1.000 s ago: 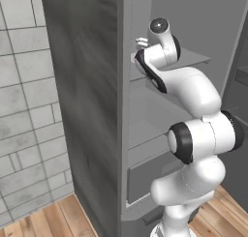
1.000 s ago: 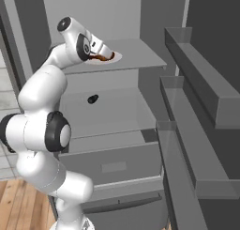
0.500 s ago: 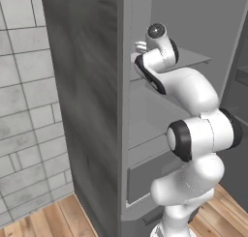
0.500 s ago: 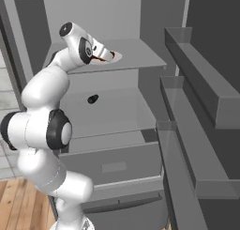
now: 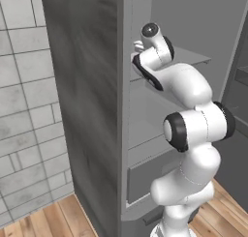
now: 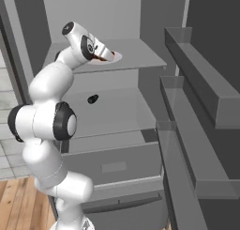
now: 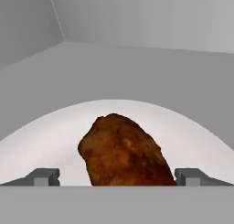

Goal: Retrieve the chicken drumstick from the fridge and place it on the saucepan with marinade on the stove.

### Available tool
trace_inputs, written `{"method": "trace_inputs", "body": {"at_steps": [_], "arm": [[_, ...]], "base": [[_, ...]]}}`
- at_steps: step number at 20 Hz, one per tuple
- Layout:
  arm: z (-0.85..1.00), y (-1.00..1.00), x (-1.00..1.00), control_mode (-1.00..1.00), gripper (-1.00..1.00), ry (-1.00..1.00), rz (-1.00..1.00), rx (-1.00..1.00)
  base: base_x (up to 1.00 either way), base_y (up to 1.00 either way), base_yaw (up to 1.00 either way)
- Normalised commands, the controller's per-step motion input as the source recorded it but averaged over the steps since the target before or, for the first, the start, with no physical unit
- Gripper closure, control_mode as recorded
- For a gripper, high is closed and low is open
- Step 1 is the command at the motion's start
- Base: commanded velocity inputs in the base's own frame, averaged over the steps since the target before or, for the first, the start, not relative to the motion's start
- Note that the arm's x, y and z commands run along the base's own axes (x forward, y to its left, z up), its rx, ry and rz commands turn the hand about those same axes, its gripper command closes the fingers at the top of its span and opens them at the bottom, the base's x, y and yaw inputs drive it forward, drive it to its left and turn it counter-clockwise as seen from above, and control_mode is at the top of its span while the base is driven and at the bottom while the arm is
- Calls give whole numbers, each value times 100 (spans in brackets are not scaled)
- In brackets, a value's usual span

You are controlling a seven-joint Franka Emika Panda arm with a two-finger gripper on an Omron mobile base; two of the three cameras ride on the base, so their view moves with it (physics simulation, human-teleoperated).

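The chicken drumstick [image 7: 124, 152] is seen lying on a white plate [image 7: 55, 131] on the upper fridge [image 6: 140, 55] shelf, between wide-open jaws. If the jaws are closed off-centre, the glossy drumstick may be squeezed out sideways.

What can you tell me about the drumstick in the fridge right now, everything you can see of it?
The drumstick is a lumpy, glossy piece, dark brown with orange-red patches, looking roasted. Its rounded meaty end shows in the hand view; the bone end cannot be seen there. It lies on a white plate that sits on the upper shelf of the open fridge. The open gripper has a fingertip on each side of it, not closed on it; whether they touch it I cannot tell.
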Motion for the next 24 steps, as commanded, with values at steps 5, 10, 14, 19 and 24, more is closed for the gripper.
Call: {"method": "trace_inputs", "body": {"at_steps": [5,10,14,19,24], "arm": [[2,0,23,-100,-100,6,-9,0],[1,0,18,-100,-100,7,-9,0],[-1,0,3,-100,-100,4,-5,0],[-15,0,-1,-100,-100,0,0,0],[-28,0,-5,-100,-100,-2,0,0]], "base": [[0,0,0],[0,0,0],[0,0,0],[0,0,0],[0,0,0]]}}
